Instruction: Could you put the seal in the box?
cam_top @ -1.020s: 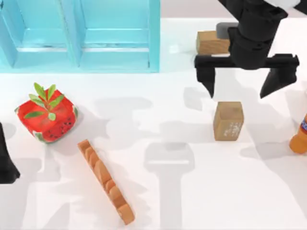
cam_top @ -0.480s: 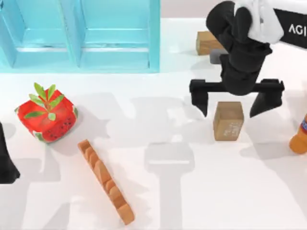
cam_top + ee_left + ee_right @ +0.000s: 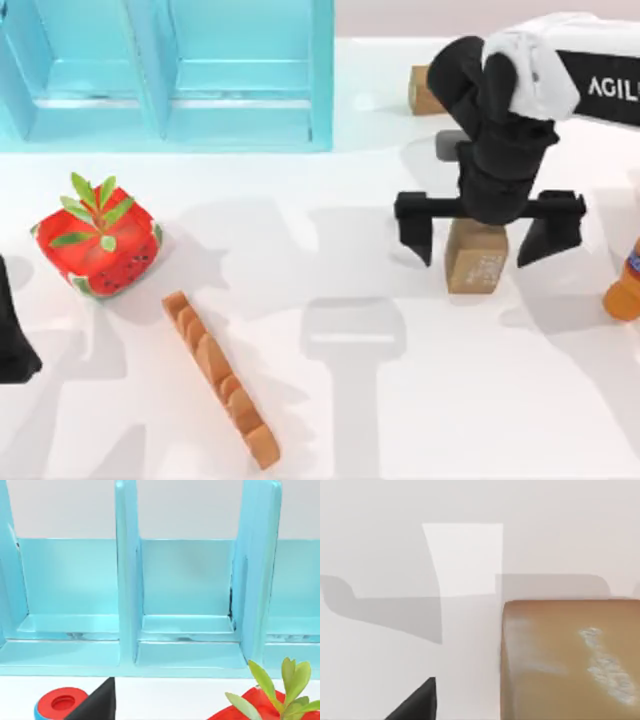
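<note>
The seal (image 3: 477, 259) is a squat tan wooden block with whitish marks, standing on the white table right of centre; it also looms close in the right wrist view (image 3: 570, 660). My right gripper (image 3: 486, 236) hangs open directly over it, its two black fingers (image 3: 416, 222) straddling the block on either side without touching it. The box (image 3: 165, 72) is the light blue compartmented one at the back left, also seen in the left wrist view (image 3: 185, 610). My left gripper (image 3: 12, 335) is parked at the left edge.
A red watermelon-patterned cube with green leaves (image 3: 98, 243) sits at the left. A scalloped orange-brown strip (image 3: 220, 380) lies front left of centre. A plain wooden block (image 3: 425, 92) is behind the right arm. An orange bottle (image 3: 625, 282) stands at the right edge.
My right gripper has moved toward the front and come down, from behind the seal to straddling it with fingers still open. The seal has stayed put.
</note>
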Robot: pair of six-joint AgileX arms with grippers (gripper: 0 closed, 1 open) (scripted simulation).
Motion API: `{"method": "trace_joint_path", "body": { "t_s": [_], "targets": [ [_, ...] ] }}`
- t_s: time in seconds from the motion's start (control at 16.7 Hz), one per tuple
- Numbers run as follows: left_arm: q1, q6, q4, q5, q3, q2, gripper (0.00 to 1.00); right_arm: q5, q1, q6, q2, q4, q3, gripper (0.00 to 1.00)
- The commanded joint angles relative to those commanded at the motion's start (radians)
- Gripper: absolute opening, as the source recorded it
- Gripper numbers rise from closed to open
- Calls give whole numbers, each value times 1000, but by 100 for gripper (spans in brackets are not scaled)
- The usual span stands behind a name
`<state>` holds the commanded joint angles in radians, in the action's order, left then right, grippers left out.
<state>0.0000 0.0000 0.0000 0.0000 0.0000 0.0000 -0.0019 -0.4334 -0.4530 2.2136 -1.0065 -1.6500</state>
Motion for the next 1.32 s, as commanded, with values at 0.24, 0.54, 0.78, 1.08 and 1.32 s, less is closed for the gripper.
{"method": "trace_joint_path", "body": {
  "t_s": [0.24, 0.54, 0.78, 1.08, 1.32],
  "targets": [
    [0, 0, 0, 0, 0, 0, 100, 0, 0, 0, 0, 0, 0, 62],
    [0, 0, 0, 0, 0, 0, 100, 0, 0, 0, 0, 0, 0, 25],
    [0, 0, 0, 0, 0, 0, 100, 0, 0, 0, 0, 0, 0, 0],
    [0, 0, 0, 0, 0, 0, 100, 0, 0, 0, 0, 0, 0, 0],
    [0, 0, 0, 0, 0, 0, 100, 1, 3, 0, -2, -3, -3, 0]
  ]
}}
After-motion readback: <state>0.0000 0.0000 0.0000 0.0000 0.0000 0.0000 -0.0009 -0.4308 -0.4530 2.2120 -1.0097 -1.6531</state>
